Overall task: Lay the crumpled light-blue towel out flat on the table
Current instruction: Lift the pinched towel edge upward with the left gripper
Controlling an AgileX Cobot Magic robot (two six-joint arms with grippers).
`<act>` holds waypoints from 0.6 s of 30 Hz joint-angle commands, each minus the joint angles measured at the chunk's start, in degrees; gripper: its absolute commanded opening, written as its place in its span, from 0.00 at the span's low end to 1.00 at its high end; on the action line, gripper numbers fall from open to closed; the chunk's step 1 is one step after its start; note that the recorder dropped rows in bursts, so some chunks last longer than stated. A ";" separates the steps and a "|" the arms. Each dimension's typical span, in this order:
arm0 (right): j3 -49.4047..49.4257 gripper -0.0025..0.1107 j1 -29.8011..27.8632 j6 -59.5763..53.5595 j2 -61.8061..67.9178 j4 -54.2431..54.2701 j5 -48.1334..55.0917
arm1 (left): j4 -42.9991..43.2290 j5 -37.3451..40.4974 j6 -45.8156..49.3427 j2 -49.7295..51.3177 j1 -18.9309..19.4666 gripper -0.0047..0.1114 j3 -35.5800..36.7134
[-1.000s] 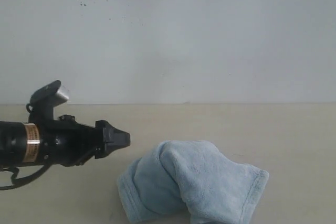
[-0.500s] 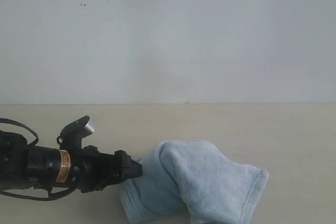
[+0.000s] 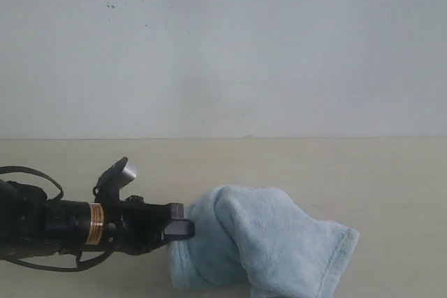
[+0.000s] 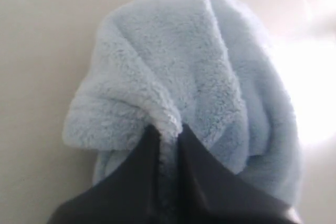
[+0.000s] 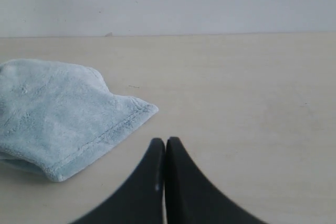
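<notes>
Left tool (image 3: 187, 227) is clamped on a fold of the crumpled pale-blue fluffy towel (image 3: 265, 242), its lower edge cut off from view. It lies on my smooth beige bench (image 3: 370, 172) below a white speckled wall (image 3: 223, 47). My right tool (image 5: 165, 142) is pressed together, empty.

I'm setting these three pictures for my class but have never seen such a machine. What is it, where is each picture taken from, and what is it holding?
It is a robot with two arms, each ending in a gripper, a clamp with two black fingers. The wide picture comes from a camera standing off the arms. The other two come from cameras on each arm's wrist, looking along the fingers. A crumpled pale-blue fluffy towel lies on a smooth cream-coloured table before a white wall. The left gripper, on the left of the wide picture, is shut on a fold at the towel's edge. The right gripper, seen only in its own wrist picture, is shut on nothing, apart from the towel.
</notes>
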 commanded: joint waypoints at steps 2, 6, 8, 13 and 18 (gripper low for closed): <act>-0.06 0.02 -0.09 -0.13 -0.26 0.07 -0.25 | 1.81 -14.52 -0.04 -7.23 -0.25 0.07 -0.30; -0.06 0.02 -0.09 -0.13 -0.26 0.07 -0.25 | 13.31 -9.42 -5.40 -20.02 -0.25 0.07 -0.30; -0.06 0.02 -0.09 -0.13 -0.26 0.07 -0.25 | 23.94 -4.49 -12.52 -27.27 -0.25 0.07 -0.30; -0.06 0.02 -0.09 -0.13 -0.26 0.07 -0.25 | 38.81 -3.21 -27.14 -36.57 -0.25 0.07 -0.08; -0.06 0.02 -0.09 -0.13 -0.26 0.07 -0.25 | 38.81 -3.69 -29.48 -41.70 -0.25 0.07 1.90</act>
